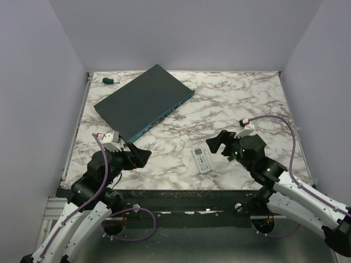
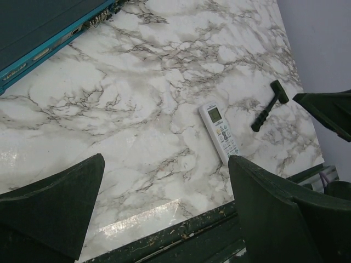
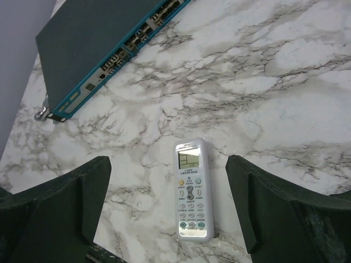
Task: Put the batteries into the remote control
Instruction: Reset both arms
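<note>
**A:** From above, where does the remote control (image 1: 202, 160) sit?

**B:** Near the front edge of the marble table (image 1: 258, 104), a little right of centre, face up and lying free. The right gripper (image 1: 215, 143) hovers just beside it on the right, jaws spread and holding nothing. The left gripper (image 1: 142, 156) hangs well off to the left, equally wide and empty.

**A:** And farther back?

**B:** A big dark flat box (image 1: 143, 101) with a blue edge lies slantwise at the far left. A small green-handled tool (image 1: 108, 80) sits in the far left corner. Both are well apart from the remote, so I'd say neither is in the way.

**A:** The left wrist view?

**B:** Its fingers (image 2: 49, 211) frame only bare marble. The remote lies beyond them to the right, with a black T-shaped tool (image 2: 267, 107) near it. That arm looks parked to leave room.

**A:** The right wrist?

**B:** The remote lies centred in the gap between the wide-set fingers, untouched, with its screen end pointing away. That stance suits a grasp across its narrow sides. With the buttons up, the battery door is probably underneath, so I judge it needs turning over. No batteries show in any view.
</note>
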Robot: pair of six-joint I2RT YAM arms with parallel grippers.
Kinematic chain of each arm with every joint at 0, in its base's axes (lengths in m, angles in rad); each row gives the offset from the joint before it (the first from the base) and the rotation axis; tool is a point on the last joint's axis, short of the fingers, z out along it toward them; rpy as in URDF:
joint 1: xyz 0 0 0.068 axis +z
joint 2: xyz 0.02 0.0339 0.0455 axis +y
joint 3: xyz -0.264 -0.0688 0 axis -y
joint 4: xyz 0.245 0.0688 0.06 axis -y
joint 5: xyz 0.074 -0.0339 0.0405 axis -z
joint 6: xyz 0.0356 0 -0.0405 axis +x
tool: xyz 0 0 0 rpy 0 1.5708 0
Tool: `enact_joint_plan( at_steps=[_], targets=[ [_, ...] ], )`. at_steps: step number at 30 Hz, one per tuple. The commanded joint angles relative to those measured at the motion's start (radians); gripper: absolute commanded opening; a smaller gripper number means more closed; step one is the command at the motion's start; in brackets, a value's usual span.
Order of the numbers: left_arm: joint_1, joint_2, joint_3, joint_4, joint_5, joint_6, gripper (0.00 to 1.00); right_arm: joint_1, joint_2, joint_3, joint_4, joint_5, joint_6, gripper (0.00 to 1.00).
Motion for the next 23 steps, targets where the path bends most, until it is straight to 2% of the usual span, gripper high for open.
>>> enact_joint_plan(
  at_steps=[1, 6, 14, 23],
  targets=[
    [0.003, -0.032, -0.007, 0.021, -0.017, 0.024, 0.99, -0.007, -0.070, -0.091, 0.085, -0.096, -0.007, 0.95],
    [0.003, -0.051, 0.012, 0.002, -0.042, 0.041, 0.99, -0.005, -0.202, -0.201, 0.213, -0.056, -0.011, 0.98],
    [0.003, -0.013, 0.030, 0.024, -0.075, 0.051, 0.99, -0.006, -0.355, -0.306, 0.370, -0.094, -0.172, 1.00],
    [0.003, 0.035, 0.034, 0.043, -0.102, 0.039, 0.99, -0.006, -0.392, -0.326, 0.351, -0.143, -0.207, 1.00]
  ],
)
